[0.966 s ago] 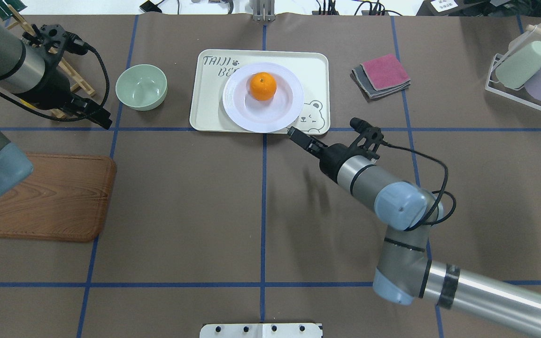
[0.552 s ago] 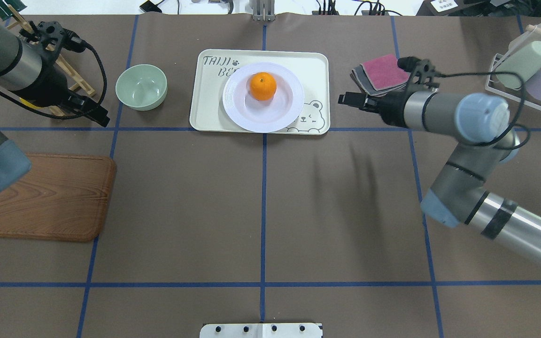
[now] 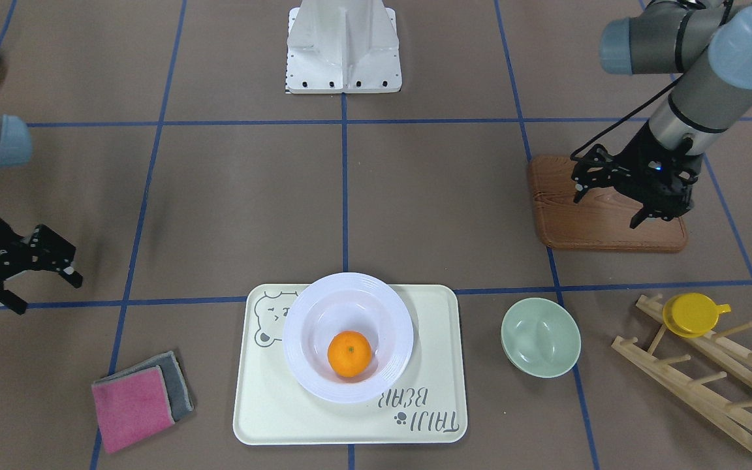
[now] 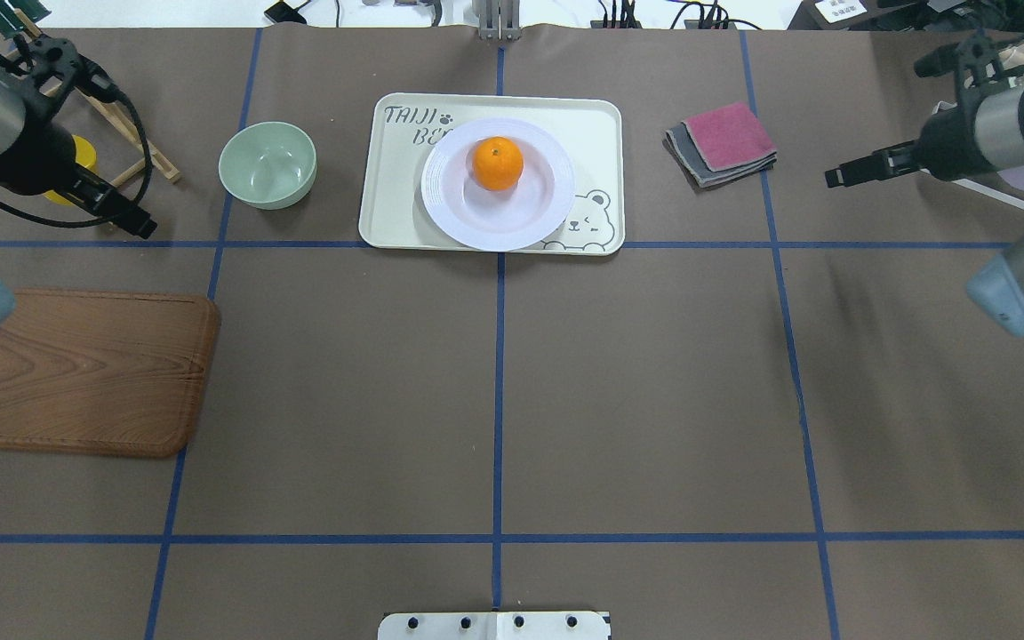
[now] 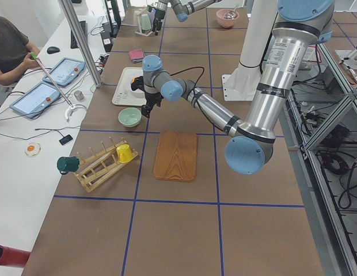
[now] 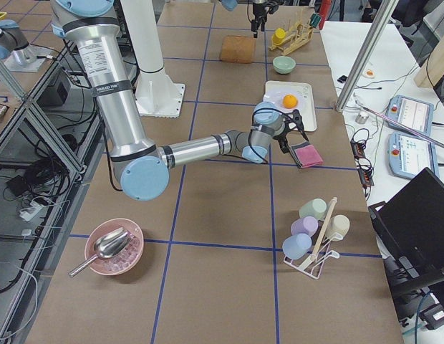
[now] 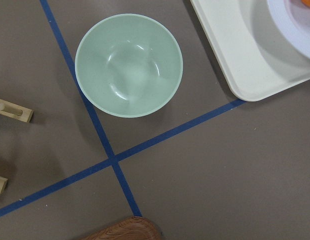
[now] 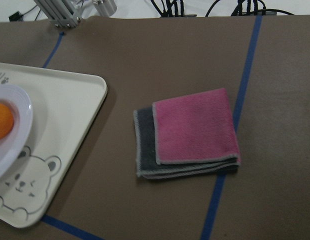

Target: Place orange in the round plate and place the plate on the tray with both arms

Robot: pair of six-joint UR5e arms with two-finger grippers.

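Observation:
The orange lies in the white round plate, which rests on the cream tray at the far middle of the table. From the front, the orange sits low in the plate on the tray. My left gripper hovers far left of the tray, beyond the green bowl. In the front view the left gripper looks open and holds nothing. My right gripper hangs far to the right, past the cloths. There the right gripper is open with nothing in it.
A pale-green bowl stands left of the tray. Folded pink and grey cloths lie to its right. A wooden board sits near left. A wooden rack carries a yellow cup. A cup stand is far right.
My right arm swung from the plate's near edge out to the right, past the cloths. My left arm pulled back further left. Plate and orange stayed put.

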